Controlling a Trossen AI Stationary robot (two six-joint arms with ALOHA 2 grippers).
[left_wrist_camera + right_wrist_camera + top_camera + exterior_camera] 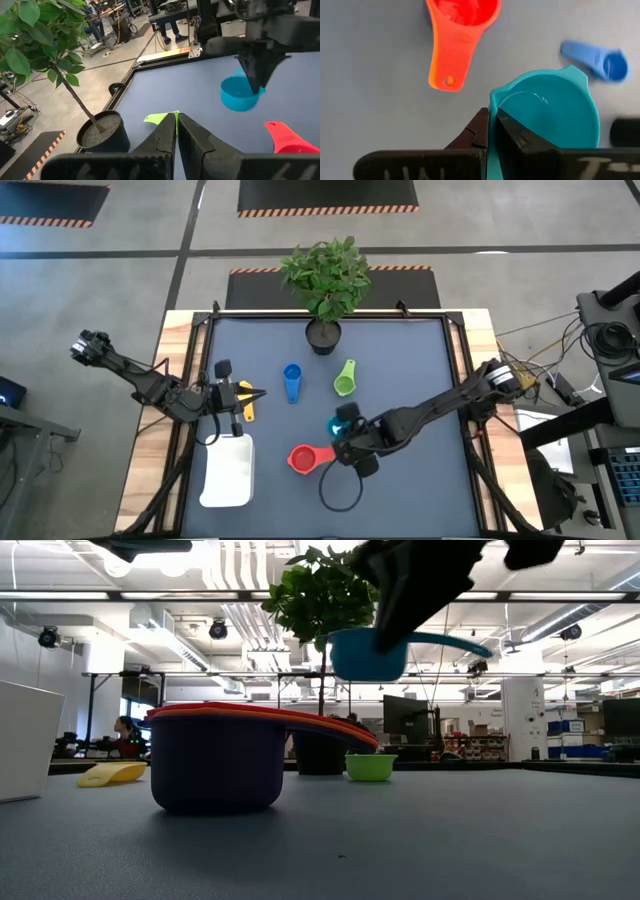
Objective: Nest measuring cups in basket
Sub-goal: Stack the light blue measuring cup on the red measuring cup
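My right gripper (pixel 492 127) is shut on the teal cup (pixel 550 115), held in the air over the table's middle (pixel 343 423). Near it stands a stack with a red-pink cup (pixel 305 460) on top; the low view shows orange and purple cups (pixel 215 765) under it. The blue cup (pixel 292 382) and green cup (pixel 345 378) lie farther back, and the yellow cup (pixel 248 408) lies at the left. My left gripper (pixel 176 125) is shut, held high above the table. The white basket (pixel 228 470) sits on the table at the near left. My right gripper pinches the teal cup at its rim (pixel 492 107), where the handle (pixel 450 640) leaves the bowl. The fingers (pixel 255 70) come from above, pointing down. The cup hangs lifted clear of the table (pixel 365 655), upright with its opening up.
A potted plant in a black pot (pixel 323 337) stands at the table's far edge, middle. A dark cable loop hangs from my right gripper. The basket wall (pixel 25 740) rises at the left in the low view.
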